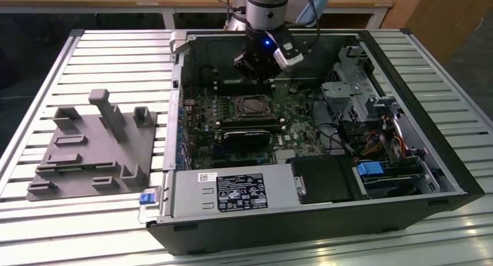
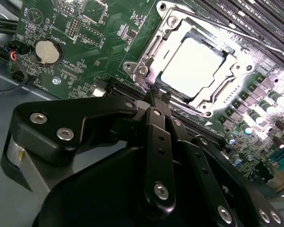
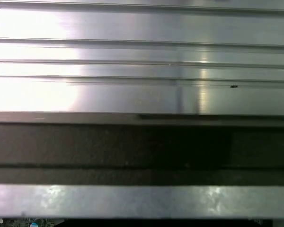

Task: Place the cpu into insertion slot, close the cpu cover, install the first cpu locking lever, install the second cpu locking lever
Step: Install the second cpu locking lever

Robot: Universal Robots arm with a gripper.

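We see an open black computer case point(image 1: 431, 179) lying on a ribbed, silvery metal table point(image 1: 92, 52), its green motherboard point(image 1: 212, 139) exposed. The arm's black claw point(image 1: 258, 75) hangs inside the case, just above the board's far edge and close to the socket.

In the second wrist view the claw point(image 2: 156, 97) shows as matt black linked bars with bright round screw heads; its fingertips point(image 2: 154, 94) meet at one narrow point with nothing between them, so we read it as clenched and empty. That tip sits right at the near edge of the socket, though we cannot tell whether it touches.

The cpu point(image 2: 194, 64), a flat square with a glaring silvery top, lies in the socket. The cpu cover point(image 2: 236, 61), a thin shiny metal frame with a wide central window, lies flat around it, its rim framing the chip on all sides. A thin metal rod runs along the far side of the socket; glare hides how it is latched.

A round coin cell point(image 2: 47, 51) sits on the board well apart from the socket. Beside the case on the exterior view's left stands a grey blocky fixture point(image 1: 92, 148) with upright posts. Open room around the socket is tight: rows of dark memory slots lie just next to it.

The first wrist view gives brushed metal ribs point(image 3: 142, 90) and a dark band, cut off at the edges.
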